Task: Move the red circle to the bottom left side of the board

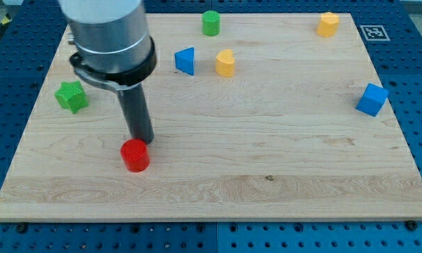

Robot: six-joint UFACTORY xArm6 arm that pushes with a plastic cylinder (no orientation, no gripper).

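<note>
My tip (143, 139) touches the red circle (135, 154) from its upper right, lower left of centre on the desk (281, 190). I carry no claw; pushing down-left suits.

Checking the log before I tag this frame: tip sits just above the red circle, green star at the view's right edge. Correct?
Not quite. The green star is near the view's left edge, not the right; the camera view shows it. The rest holds: my tip sits just above the red circle.
</note>
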